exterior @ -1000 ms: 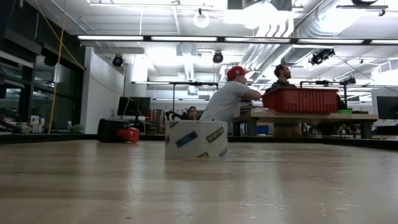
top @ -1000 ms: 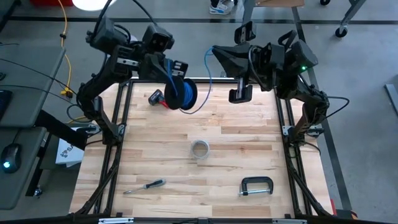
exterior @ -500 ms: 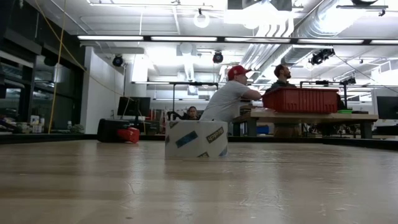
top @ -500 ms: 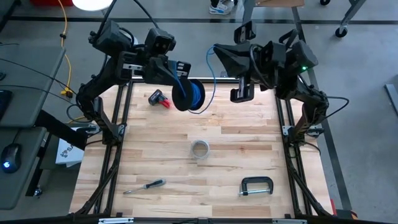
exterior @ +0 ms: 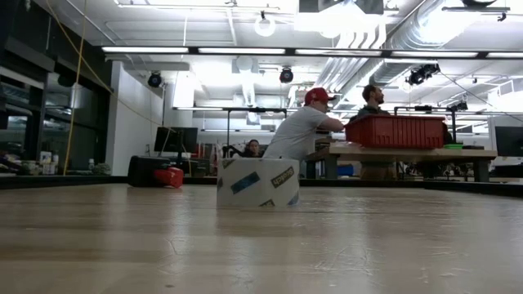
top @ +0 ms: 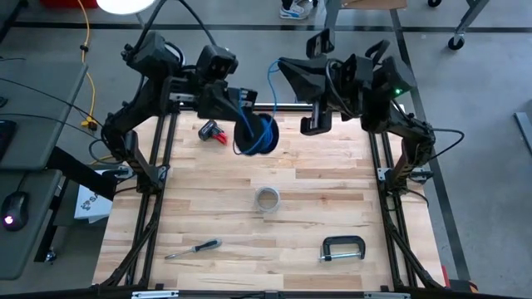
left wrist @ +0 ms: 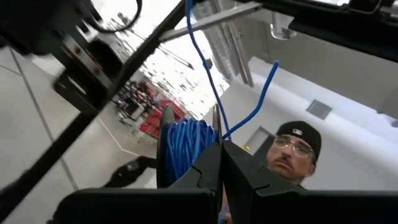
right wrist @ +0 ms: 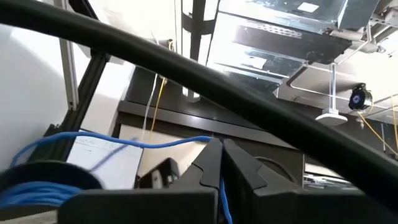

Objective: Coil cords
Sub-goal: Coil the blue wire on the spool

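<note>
- Near the front edge of the table (top: 208, 199) lie a screwdriver (top: 193, 247) and a clamp (top: 342, 247). A tape roll (top: 267, 198) sits around the middle. No arm is close to these 3 things.
- Farther back, the left gripper (top: 243, 123) is raised above the table and holds a spool (top: 254, 135) wound with blue cord (top: 260, 133). Its 2 fingers are pressed together on the spool's rim, as the left wrist view shows (left wrist: 219, 163).
- The spool's axis lies about level, pointing roughly from the left arm toward the right arm, so the coil faces sideways.
- From the spool a free strand of the cord rises and runs back toward the right gripper (top: 281, 70), which is higher and farther from the front. Its fingers are pinched closed on the strand (right wrist: 219, 163).
- So the cord stretches between both grippers: the spool end is with the left arm, the loose end with the right arm. In my judgement, the next wrap depends on the right gripper leading the strand around the spool's axis.
- A small red and black thing (top: 212, 131) lies just beside the spool, on the table.
- I see no grey cord here.
</note>
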Robot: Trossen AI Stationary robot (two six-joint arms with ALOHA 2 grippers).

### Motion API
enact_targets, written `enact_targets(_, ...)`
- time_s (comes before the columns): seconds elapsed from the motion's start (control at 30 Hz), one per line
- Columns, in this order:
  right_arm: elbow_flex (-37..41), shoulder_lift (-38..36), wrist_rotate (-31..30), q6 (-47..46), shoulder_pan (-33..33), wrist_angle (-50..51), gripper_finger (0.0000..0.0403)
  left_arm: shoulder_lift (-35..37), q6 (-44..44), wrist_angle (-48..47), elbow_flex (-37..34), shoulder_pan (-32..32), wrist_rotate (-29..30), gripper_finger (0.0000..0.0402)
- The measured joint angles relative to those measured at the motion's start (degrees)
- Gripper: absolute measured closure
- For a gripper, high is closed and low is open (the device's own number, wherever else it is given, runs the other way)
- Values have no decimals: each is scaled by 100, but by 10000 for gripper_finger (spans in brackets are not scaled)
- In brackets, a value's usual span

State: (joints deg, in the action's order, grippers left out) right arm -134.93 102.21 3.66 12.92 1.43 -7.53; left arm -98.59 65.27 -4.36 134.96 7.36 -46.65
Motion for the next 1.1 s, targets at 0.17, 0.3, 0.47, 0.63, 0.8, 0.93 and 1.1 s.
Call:
enact_targets(0.17,0,0,100,5,-31,-40,403,0,5,-8,0,-132,-21,397)
enact_targets(0.3,1,0,334,34,-25,-172,403,12,66,216,0,-116,-3,397)
enact_targets(0.47,2,13,350,62,-17,-199,403,35,328,491,7,-101,40,397)
enact_targets(0.63,1,18,296,61,-17,-252,403,28,476,447,4,-167,-10,397)
enact_targets(0.8,2,18,293,62,-15,-343,403,30,326,222,4,-232,-42,397)
enact_targets(0.93,1,18,294,-27,-15,-352,403,26,111,198,4,-207,52,397)
enact_targets(1.1,0,18,306,-91,15,-356,403,28,-34,196,4,-83,80,397)
